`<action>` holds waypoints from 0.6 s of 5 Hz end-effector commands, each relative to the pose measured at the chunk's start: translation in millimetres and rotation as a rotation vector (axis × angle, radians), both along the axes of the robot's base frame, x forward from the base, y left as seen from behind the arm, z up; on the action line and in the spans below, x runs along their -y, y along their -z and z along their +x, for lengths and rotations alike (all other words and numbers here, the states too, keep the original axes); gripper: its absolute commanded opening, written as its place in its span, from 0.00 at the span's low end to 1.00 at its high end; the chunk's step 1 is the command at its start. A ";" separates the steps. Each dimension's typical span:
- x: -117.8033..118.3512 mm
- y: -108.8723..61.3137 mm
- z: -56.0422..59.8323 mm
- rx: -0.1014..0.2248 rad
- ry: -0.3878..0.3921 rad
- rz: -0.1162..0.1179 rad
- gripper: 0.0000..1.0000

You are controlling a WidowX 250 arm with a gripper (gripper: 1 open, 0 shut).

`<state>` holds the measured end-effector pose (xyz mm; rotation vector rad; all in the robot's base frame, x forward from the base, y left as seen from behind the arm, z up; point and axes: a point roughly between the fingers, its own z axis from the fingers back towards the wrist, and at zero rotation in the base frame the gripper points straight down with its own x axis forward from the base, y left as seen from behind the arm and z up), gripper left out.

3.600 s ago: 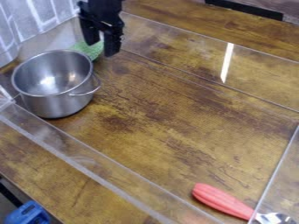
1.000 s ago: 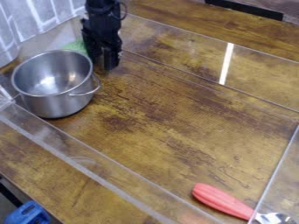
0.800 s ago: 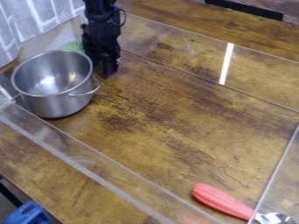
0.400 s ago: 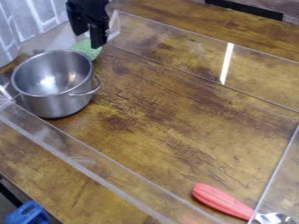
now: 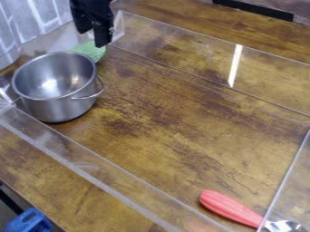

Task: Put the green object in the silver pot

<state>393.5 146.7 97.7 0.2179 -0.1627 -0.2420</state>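
Note:
The green object (image 5: pixel 87 53) is a small light-green lump on the wooden table, just behind the silver pot's far rim. The silver pot (image 5: pixel 53 85) stands at the left and nothing shows inside it. My black gripper (image 5: pixel 97 38) hangs at the top left, directly over the green object, with its fingertips close above it. The dark fingers blur together, so I cannot tell whether they are open or shut. I also cannot tell whether they touch the lump.
A clear plastic wall (image 5: pixel 145 195) rings the wooden table. An elongated red-orange object (image 5: pixel 230 207) lies at the front right corner. A pale tiled wall (image 5: pixel 31 18) stands behind the pot.
The gripper was down at the table beside the pot's right rim. It has since risen and shifted left, over the green object. The green lump lies about where it lay before.

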 end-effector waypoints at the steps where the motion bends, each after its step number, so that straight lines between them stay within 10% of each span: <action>1: 0.0 -30.9 12.8 0.086 0.072 0.019 0.00; 3: -8.6 -31.4 15.0 0.077 0.121 0.010 0.00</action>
